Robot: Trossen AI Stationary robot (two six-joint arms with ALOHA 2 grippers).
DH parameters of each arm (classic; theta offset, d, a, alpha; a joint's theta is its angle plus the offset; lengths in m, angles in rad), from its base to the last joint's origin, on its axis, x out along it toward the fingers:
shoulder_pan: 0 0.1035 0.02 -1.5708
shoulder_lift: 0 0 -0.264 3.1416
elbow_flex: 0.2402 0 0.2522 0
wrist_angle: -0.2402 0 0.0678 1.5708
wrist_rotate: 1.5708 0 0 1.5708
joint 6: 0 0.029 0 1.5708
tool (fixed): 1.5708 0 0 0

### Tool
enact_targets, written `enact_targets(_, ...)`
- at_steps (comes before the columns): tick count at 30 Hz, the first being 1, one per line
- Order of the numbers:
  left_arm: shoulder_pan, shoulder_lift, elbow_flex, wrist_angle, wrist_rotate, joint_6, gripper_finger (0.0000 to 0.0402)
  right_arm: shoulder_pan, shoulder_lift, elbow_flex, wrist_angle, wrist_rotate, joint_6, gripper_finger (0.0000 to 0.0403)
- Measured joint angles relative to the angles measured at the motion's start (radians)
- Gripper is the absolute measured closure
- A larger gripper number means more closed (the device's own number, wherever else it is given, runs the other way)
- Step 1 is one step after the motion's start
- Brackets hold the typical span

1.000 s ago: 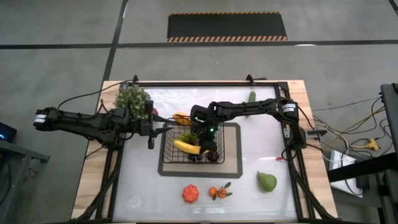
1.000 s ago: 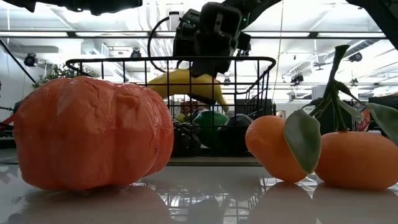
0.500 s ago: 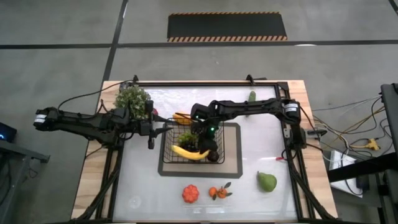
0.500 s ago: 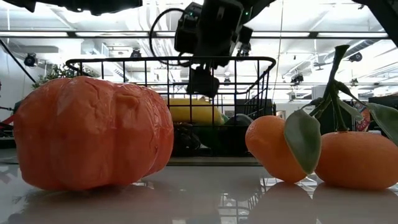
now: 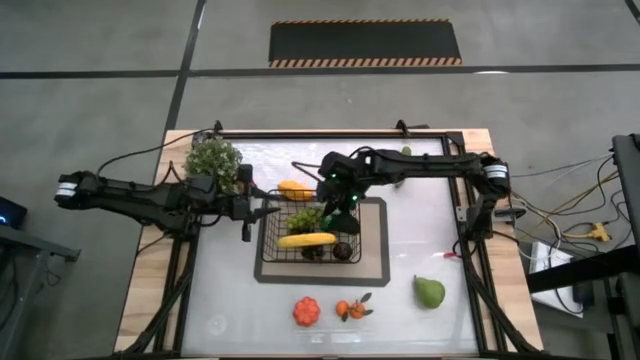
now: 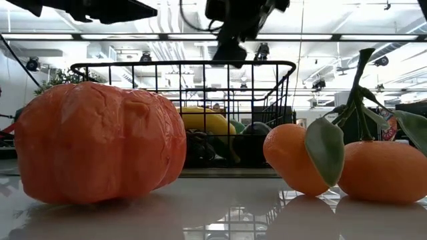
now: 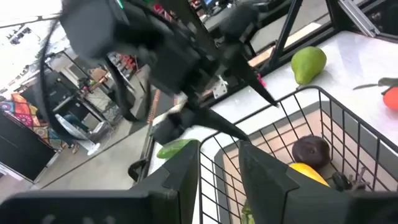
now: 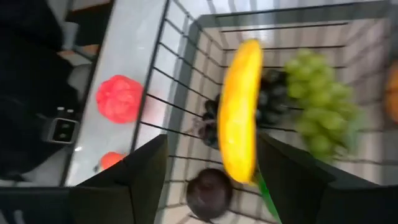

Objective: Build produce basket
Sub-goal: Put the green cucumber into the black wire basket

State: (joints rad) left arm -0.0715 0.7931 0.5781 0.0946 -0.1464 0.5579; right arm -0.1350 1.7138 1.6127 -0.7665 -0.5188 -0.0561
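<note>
basket: black wire-mesh basket sits on a grey mat at the middle of the tabletop
banana: yellow banana lies flat across the inside of the basket, on top of dark grapes and beside green grapes; a dark round fruit lies in the basket corner at 4 o'clock
right jaws: right gripper hangs above the inside of the basket with its jaws released and nothing between them; the banana lies below, at about 7 o'clock from them in the high view, well apart
left jaws: left gripper is at the basket's far left corner, at 10 o'clock from the banana, jaws part open above the basket's wire rim
outside the basket, far side: an orange piece lies just beyond the far rim at 12 o'clock; a green cucumber lies near the tabletop's far edge at 1 o'clock
outside the basket, near side: orange-red tomato at 6 o'clock, two small oranges with a leaf just beside it, green pear at 4 o'clock
leafy plant: grey-green plant stands at 10 o'clock, beside the left arm
</note>
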Motion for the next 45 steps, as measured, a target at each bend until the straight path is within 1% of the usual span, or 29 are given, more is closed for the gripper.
enact_targets(5,0.000,0.023,0.000,0.001,0.000,0.000,0.0303,0.000,-0.081,-0.005,-0.057,0.146,-0.021,0.0177)
enact_targets(10,0.000,0.043,0.000,0.012,0.000,-0.005,0.0303,0.000,-0.151,-0.036,-0.065,0.239,-0.023,0.0177)
enact_targets(13,0.000,0.064,0.000,0.037,0.000,-0.027,0.0303,0.000,-0.195,-0.080,-0.057,0.285,-0.023,0.0177)
enact_targets(17,0.000,0.099,0.014,0.039,0.001,-0.029,0.0304,-0.001,-0.260,-0.169,-0.011,0.383,0.008,0.0177)
enact_targets(20,-0.001,0.129,0.029,0.038,0.001,-0.031,0.0304,-0.003,-0.319,-0.245,0.028,0.495,0.047,0.0177)
enact_targets(24,-0.001,0.166,0.057,0.038,0.001,-0.035,0.0304,-0.003,-0.396,-0.344,0.066,0.720,0.163,0.0177)
enact_targets(26,-0.001,0.181,0.073,0.039,0.001,-0.035,0.0304,-0.011,-0.434,-0.391,0.066,0.817,0.227,0.0177)
enact_targets(28,-0.001,0.192,0.085,0.041,0.001,-0.035,0.0304,-0.030,-0.467,-0.435,0.068,0.870,0.308,0.0177)
enact_targets(30,-0.001,0.200,0.090,0.057,0.001,-0.034,0.0304,-0.067,-0.498,-0.477,0.070,0.899,0.391,0.0177)
enact_targets(35,-0.001,0.194,0.088,0.080,0.000,-0.022,0.0304,-0.207,-0.531,-0.579,0.068,0.904,0.555,0.0177)
enact_targets(40,-0.001,0.183,0.087,0.085,-0.012,-0.019,0.0304,-0.353,-0.512,-0.663,0.070,0.906,0.643,0.0177)
enact_targets(45,-0.001,0.184,0.085,0.082,-0.025,-0.018,0.0304,-0.428,-0.466,-0.724,0.072,0.905,0.708,0.0177)
